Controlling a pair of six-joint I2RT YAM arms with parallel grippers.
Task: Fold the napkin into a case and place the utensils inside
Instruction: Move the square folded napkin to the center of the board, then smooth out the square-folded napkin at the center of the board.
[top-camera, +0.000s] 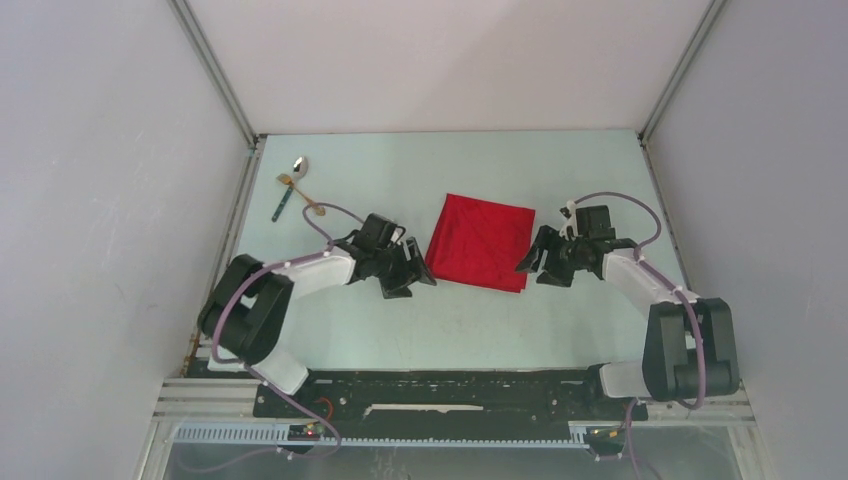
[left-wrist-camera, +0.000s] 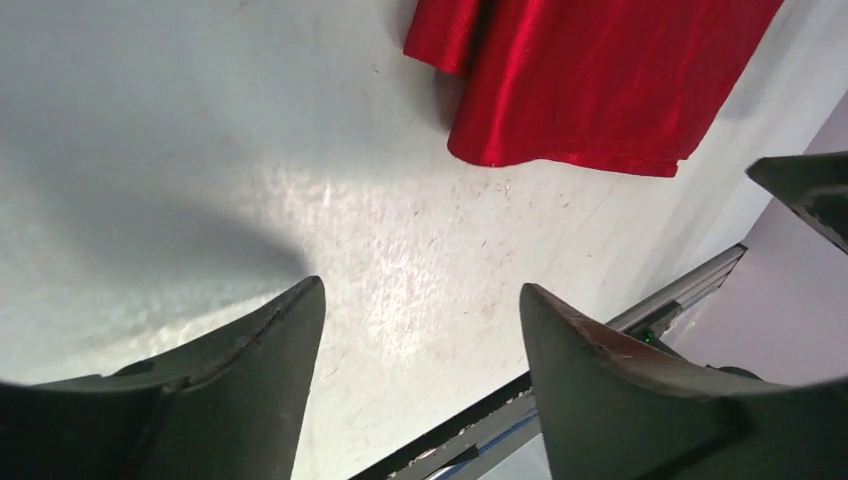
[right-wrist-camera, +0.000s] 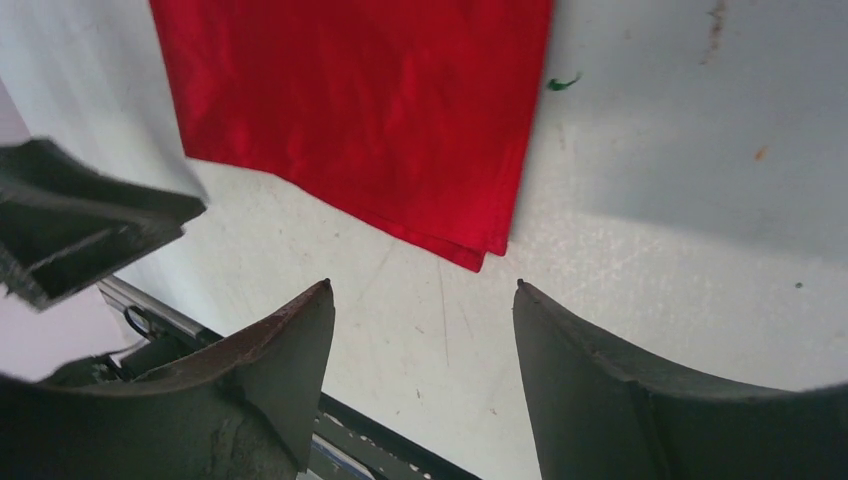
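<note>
Our left pincer (top-camera: 415, 283) stood spread, with nothing between its fingers (left-wrist-camera: 250, 370); only bare bench showed in the gap in the left wrist view. It hovered low, just beside the near left corner of the napkin (top-camera: 480, 242), apart from the cloth. Our right pincer (top-camera: 535, 272) was likewise spread and held nothing, with its fingers (right-wrist-camera: 600, 370) over bare bench just beside the napkin's near right corner. So the two pincers faced each other with the red cloth between them and slightly beyond them.

The napkin lay flat near the middle of the bench (top-camera: 450, 330), folded into a rough square. In the right wrist view we saw stacked layers at its near corner (right-wrist-camera: 470, 250). In the left wrist view its near left edge (left-wrist-camera: 470, 40) looked rumpled and slightly lifted.

The utensils lay well apart from the napkin, in the far left corner of the bench: a teal-handled silver spoon (top-camera: 299, 165) and a gold fork (top-camera: 303, 197), clustered and touching or overlapping.

The bench was pale and lightly scuffed, with a small green mark (right-wrist-camera: 563, 84) beside the napkin. Plain white walls (top-camera: 100, 150) closed in the sides and back, and a black rail (top-camera: 450, 385) carried the arm bases along the near edge.
</note>
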